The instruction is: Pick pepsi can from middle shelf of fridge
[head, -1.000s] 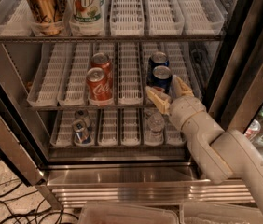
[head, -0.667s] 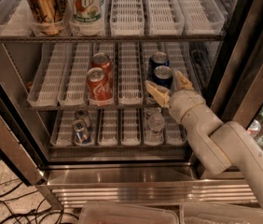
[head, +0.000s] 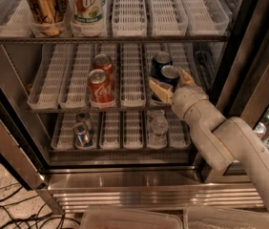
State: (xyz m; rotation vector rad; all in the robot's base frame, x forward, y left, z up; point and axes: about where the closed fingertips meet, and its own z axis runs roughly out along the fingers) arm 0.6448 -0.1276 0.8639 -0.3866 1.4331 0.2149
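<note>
Gripper reaches into the fridge at the right of the middle shelf; we see its jaws spread apart, one on either side of the front pepsi can. Two red Coca-Cola cans stand two lanes to its left.

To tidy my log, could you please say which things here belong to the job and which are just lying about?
Job: pepsi can, middle shelf, fridge, gripper open around the can.
Lying about: two Coca-Cola cans, second blue can behind, gold can, green-and-white can, lower-shelf cans, floor cables.
</note>
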